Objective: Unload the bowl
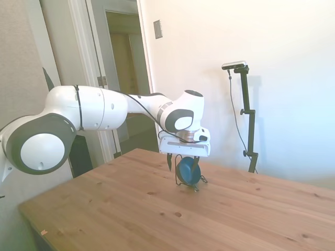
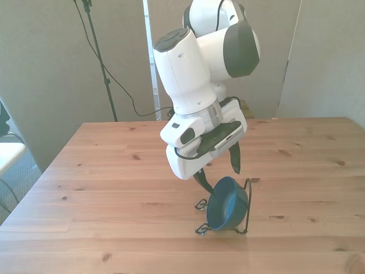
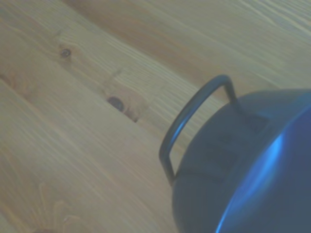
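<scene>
Your gripper (image 2: 219,171) hangs just above the bowl (image 2: 227,204), fingers apart.
Glossy blue bowl stands on edge in a thin wire rack (image 2: 246,201) on the knotty wooden table (image 2: 114,188).

The glossy dark blue bowl (image 3: 252,170) fills 1 corner, a thin dark wire loop (image 3: 194,114) of the rack arching against it over the knotty wooden surface (image 3: 87,121).
</scene>
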Motion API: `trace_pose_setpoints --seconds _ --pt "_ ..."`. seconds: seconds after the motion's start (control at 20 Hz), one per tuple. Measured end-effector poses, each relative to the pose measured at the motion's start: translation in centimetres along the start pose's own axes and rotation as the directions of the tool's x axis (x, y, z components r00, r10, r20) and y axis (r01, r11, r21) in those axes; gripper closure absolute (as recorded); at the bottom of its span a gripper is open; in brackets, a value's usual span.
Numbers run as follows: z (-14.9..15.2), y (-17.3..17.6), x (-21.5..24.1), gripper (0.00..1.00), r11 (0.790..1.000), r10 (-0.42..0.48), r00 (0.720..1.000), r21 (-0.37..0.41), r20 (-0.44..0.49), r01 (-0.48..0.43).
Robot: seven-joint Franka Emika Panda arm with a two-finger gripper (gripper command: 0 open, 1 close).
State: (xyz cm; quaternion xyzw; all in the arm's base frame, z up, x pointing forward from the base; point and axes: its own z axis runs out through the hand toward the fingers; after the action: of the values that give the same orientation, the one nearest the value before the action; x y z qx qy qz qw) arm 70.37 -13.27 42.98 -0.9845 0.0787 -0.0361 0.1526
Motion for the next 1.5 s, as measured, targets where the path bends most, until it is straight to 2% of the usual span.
trace_pose_setpoints --seconds 0.2,0.25,0.65,1.5 --pt "0.8 0.4 -0.2 0.0 0.999 -0.041 0.997 -0.003 -0.067 0.041" --pt "1.1 0.4 -0.6 1.0 0.999 -0.046 0.997 -0.003 -0.063 0.046" --pt "1.4 0.4 -1.6 1.0 0.997 -0.073 0.996 0.001 -0.044 0.073" --pt "1.8 0.0 -2.2 1.0 0.994 -0.081 0.994 0.072 -0.068 0.086"
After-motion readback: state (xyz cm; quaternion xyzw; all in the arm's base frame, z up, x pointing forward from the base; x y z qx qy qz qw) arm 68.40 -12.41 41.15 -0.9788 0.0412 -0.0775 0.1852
